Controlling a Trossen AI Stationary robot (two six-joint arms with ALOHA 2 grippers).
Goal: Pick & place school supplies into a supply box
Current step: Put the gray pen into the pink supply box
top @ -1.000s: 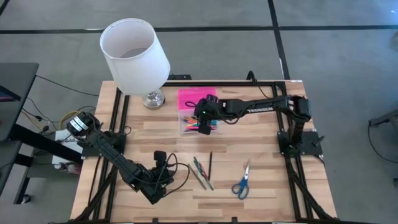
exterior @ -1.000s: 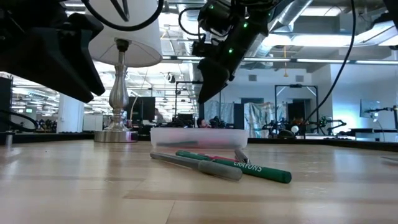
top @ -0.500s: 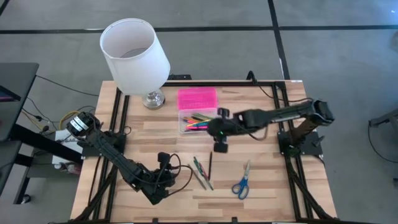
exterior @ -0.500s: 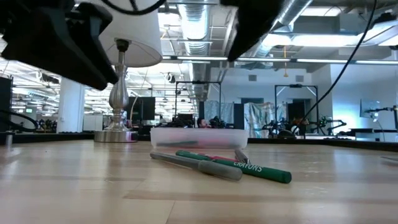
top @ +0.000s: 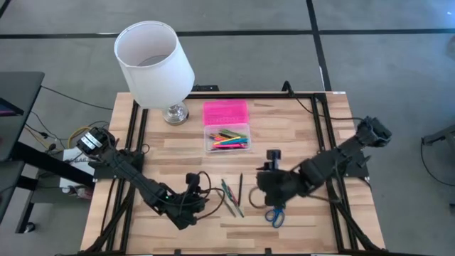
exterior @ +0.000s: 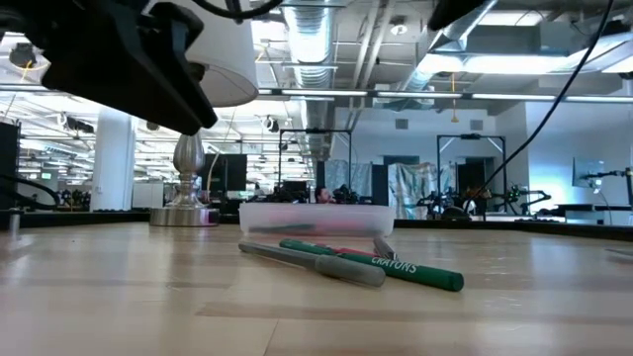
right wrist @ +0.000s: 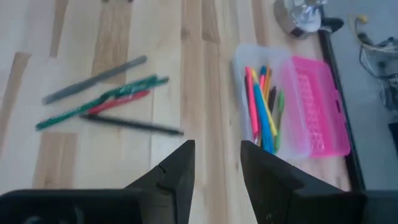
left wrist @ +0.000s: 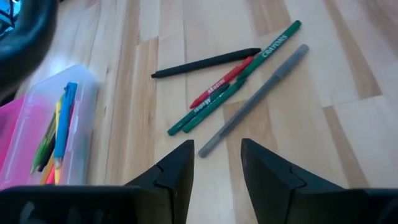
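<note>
While the supply box [top: 227, 137] is lying open mid-worktop, already part-filled, I am hanging my released, empty right pincer [top: 266, 186] and left pincer [top: 201, 208] beside the loose pens [top: 232, 195] near the front edge, ready to grab.

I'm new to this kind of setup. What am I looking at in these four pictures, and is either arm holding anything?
Two dark robot arms work at a wooden table. One picture looks straight down, one looks level across the tabletop, and two come from cameras on the arms' wrists. The left gripper and right gripper both hang open over the wood, holding nothing. On the table stand a lamp and the supply box, a clear case with its pink lid folded open and coloured pens inside. Loose in front lie green, red, grey and black pens, plus blue-handled scissors.
</note>
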